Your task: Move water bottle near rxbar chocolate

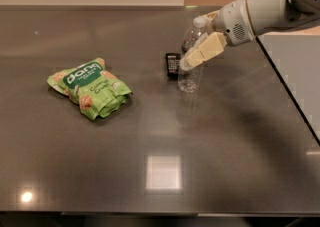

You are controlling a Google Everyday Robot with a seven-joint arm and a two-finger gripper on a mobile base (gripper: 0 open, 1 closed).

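Observation:
The water bottle point(190, 77), clear with a white cap, stands slightly tilted on the dark table point(150, 136), right of centre. The rxbar chocolate point(172, 64), a small flat black bar with white text, lies just left of the bottle's base, almost touching it. My gripper point(189, 61) reaches in from the upper right on a white arm. Its cream fingers point(204, 51) are open around the middle of the bottle.
A crinkled green and white snack bag point(90, 87) lies on the left half of the table. The table's right edge runs diagonally past a pale grey surface point(295, 66). A bright ceiling-light reflection point(163, 172) shows near the front.

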